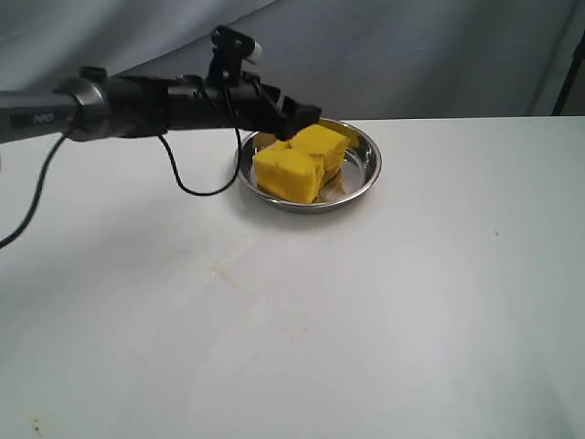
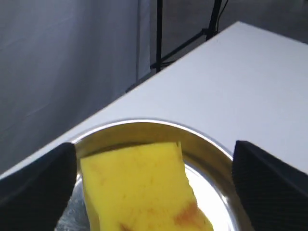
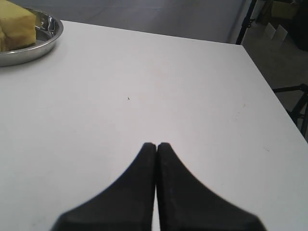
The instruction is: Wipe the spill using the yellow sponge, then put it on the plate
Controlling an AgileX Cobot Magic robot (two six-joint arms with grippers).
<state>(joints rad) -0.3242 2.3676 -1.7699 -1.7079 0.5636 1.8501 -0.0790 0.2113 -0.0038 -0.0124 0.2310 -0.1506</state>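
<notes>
The yellow sponge (image 1: 291, 174) lies in the steel plate (image 1: 366, 178) at the back of the white table, its top showing brownish stains (image 2: 139, 187). My left gripper (image 1: 303, 119) hovers just above the sponge's far side, open. In the left wrist view its black fingers (image 2: 269, 185) stand wide on either side of the sponge. Only a faint pale-brown smear (image 1: 224, 270) marks the table in front of the plate. My right gripper (image 3: 156, 144) is shut and empty over bare table, with the plate (image 3: 48, 41) and sponge (image 3: 17, 24) far off.
A black cable (image 1: 187, 187) droops from the left arm beside the plate. A grey cloth backdrop (image 1: 411, 55) hangs behind the table. Black stand legs (image 3: 293, 101) rise past the table's edge in the right wrist view.
</notes>
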